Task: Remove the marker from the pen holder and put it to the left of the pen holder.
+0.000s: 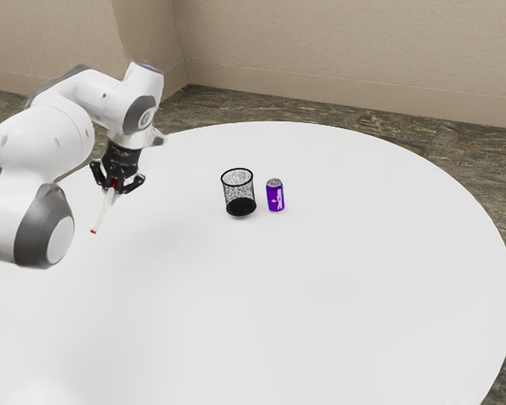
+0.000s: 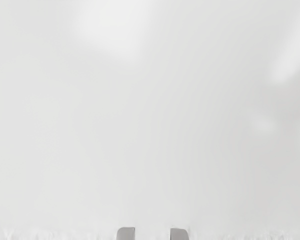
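The marker [image 1: 104, 213] slants beneath the gripper [image 1: 113, 187], well apart from the pen holder [image 1: 239, 194]; its 2 fingers [image 2: 126, 234] stand parted, the marker's upper end still between them, so release comes next, then a clean lift.

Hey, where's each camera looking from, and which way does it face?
Exterior view: from the arm's side, above table height, looking down across the white table to the pen holder, purple can and wall; the arm, gripper and marker show at the exterior view's left.
Wrist view: from the arm's hand, facing a white surface, likely the tabletop; two grey gripper ends show at the lower edge.
Shared: the gripper, and probably the tabletop.
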